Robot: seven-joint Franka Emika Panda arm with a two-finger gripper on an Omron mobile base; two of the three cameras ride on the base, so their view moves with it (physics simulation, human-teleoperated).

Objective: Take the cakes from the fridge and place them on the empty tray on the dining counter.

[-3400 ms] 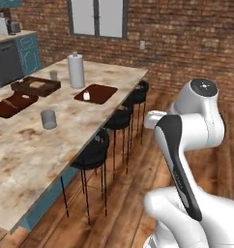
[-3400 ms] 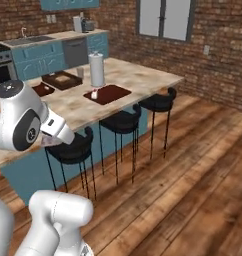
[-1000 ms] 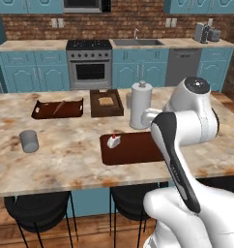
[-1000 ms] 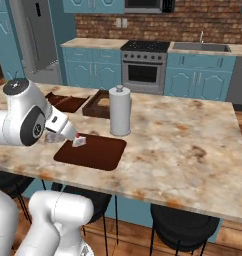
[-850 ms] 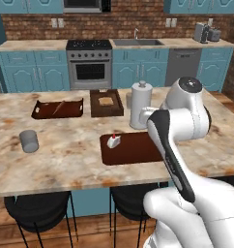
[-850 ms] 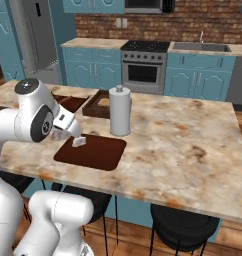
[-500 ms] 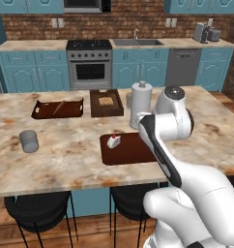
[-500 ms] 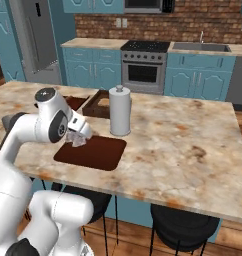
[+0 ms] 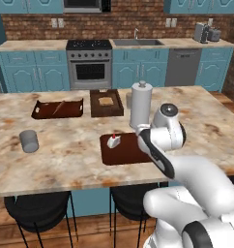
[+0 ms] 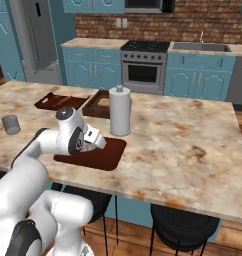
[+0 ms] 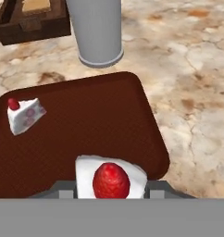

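Progress looks late: one cake wedge [image 11: 25,114] already lies on the left part of the empty tray [image 11: 100,115], and the second cake [image 11: 110,178] sits between the fingertips of the gripper [image 11: 110,185], hanging over the tray's near edge. Judging by that, what remains is to lower this wedge onto the bare brown surface and let go; the fridge [image 10: 37,37] work seems finished, its door shut at the far left of the right base view.

Going left to right across the dining counter [image 9: 65,150] in the left base view: a small grey cup [image 9: 28,141] stands well apart from everything, too far off to matter. Next comes the brown handled tray [image 9: 58,108] with its thin stick, then the deeper tray with bread [image 9: 106,102], both behind the target and clear of the arm. The placed wedge [image 9: 113,141] sits near the target tray's left rim [image 9: 105,156], so the free room is to its right. The tall grey paper-towel cylinder [image 9: 140,105] stands just behind the tray's far right corner, near the wrist, and is my guess for the one thing an elbow or hand could knock on the way down or out. Black stools [image 9: 37,211] tuck under the near edge.

The jaws are clenched on the second cake, which hides most of them in the hand view.
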